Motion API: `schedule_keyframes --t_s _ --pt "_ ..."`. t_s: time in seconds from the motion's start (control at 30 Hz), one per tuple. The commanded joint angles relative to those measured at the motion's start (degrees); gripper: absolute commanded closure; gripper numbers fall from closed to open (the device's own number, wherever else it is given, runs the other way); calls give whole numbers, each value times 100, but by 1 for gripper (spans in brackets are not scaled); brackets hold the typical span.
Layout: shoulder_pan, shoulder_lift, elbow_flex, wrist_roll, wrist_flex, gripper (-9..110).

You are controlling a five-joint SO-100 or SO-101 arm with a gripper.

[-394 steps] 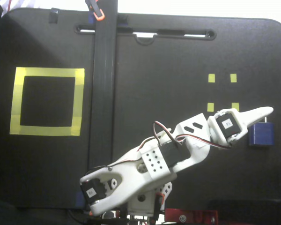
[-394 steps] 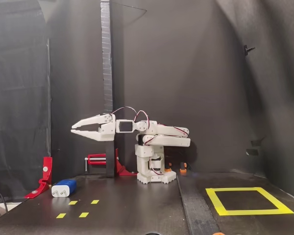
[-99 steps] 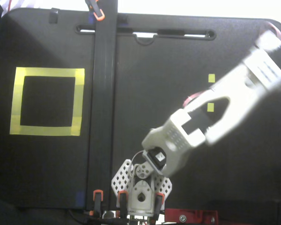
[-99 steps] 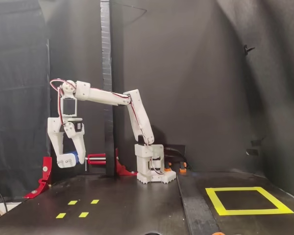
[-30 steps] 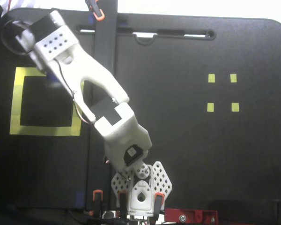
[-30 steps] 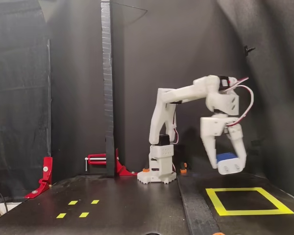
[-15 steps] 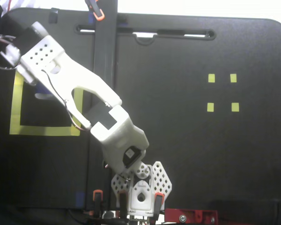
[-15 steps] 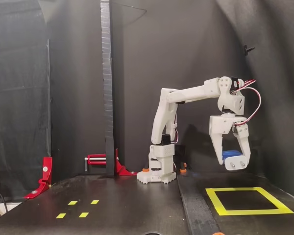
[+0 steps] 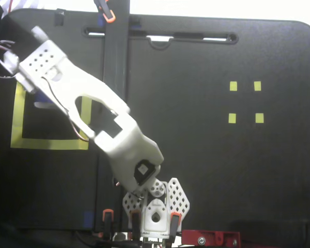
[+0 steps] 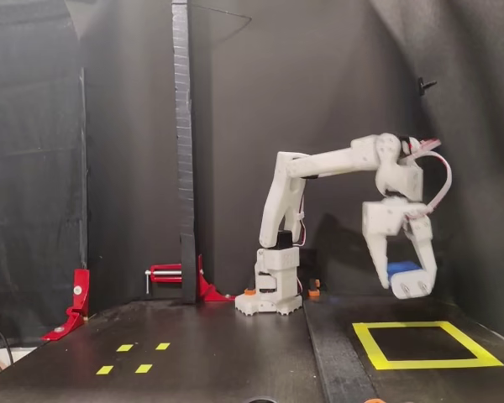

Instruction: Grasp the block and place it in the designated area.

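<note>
In a fixed view from the side, my gripper [image 10: 403,285] points down and is shut on the dark-blue block [image 10: 403,270]. It holds the block in the air above the designated area [image 10: 420,363], a large square of yellow tape. In a fixed view from above, the arm's wrist [image 9: 41,64] reaches to the upper left over the same yellow square [image 9: 18,119]. There the arm hides part of the fingers and of the block.
Four small yellow tape squares lie on the mat [image 9: 233,86] [image 10: 124,348]. A black upright post [image 9: 115,77] [image 10: 181,151] stands beside the arm's base [image 9: 155,212] [image 10: 277,285]. Red clamps [image 10: 76,294] sit at the mat's edge.
</note>
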Motion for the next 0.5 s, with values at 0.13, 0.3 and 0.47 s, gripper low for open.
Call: schedule_keyframes --t_s 0.13,0.3,0.47 --pt "-79 -563 -18 97 -404 79" --pt "-176 -870 -18 149 -510 79" --pt "-220 -1125 -18 176 -633 79"
